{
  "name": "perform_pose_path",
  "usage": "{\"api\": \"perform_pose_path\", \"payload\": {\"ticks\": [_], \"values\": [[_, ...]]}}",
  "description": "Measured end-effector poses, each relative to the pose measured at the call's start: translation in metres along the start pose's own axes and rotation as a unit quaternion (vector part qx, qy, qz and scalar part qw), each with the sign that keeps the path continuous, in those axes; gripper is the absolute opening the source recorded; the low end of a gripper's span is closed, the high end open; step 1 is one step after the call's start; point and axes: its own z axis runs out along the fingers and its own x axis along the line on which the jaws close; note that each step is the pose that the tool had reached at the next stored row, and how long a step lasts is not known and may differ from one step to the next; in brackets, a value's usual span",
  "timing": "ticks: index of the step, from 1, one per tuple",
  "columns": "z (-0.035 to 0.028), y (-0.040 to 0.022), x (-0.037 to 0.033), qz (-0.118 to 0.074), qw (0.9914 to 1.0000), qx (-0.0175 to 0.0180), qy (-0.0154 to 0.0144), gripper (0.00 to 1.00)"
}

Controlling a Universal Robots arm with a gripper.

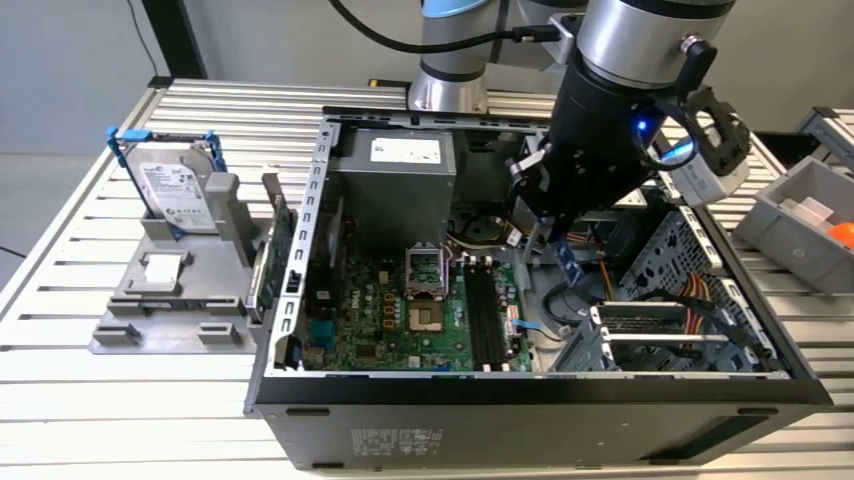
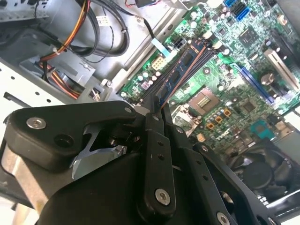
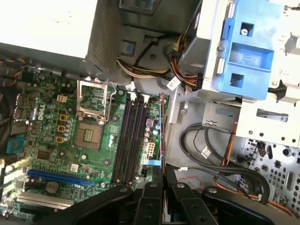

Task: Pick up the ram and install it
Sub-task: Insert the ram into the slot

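on the exterior view's left, a hard drive [image 1: 176, 190] stands upright in a grey holder [image 1: 167, 300] on the slatted worktop [image 1: 67, 250]. just beside the holder, toward the exterior view's right, is an open computer case [image 1: 534, 410], with a grey power supply box [image 1: 394, 170] at its far end and a green motherboard [image 1: 387, 320] on its floor. the empty processor socket [image 1: 424, 270] comes next on the board, then the row of black memory slots [image 1: 487, 320]. further right, the gripper [image 1: 554, 240] hangs inside the case, its fingers [image 3: 152, 199] pinching the ram [image 1: 569, 265] by one end. the stick hangs at a slant, its free end above the board and touching nothing. in the first wrist view the ram [image 3: 162, 136] appears edge-on, parallel to the memory slots [image 3: 129, 136] but just beside them, on the side nearer the loose black cables [image 3: 206, 150], and not seated in any slot. at the exterior view's far right, a grey bin [image 1: 801, 215] sits on the worktop.
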Motion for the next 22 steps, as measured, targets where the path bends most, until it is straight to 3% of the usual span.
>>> {"api": "perform_pose_path", "payload": {"ticks": [3, 12, 22], "values": [[0.0027, -0.0001, 0.0003, 0.021, 0.99978, 0.0004, -0.0006, 0.00], [0.0147, -0.0001, 0.0026, 0.053, 0.99862, 0.0011, -0.0016, 0.00], [0.0183, -0.0001, 0.0041, 0.066, 0.99784, 0.0013, -0.0021, 0.00]]}}
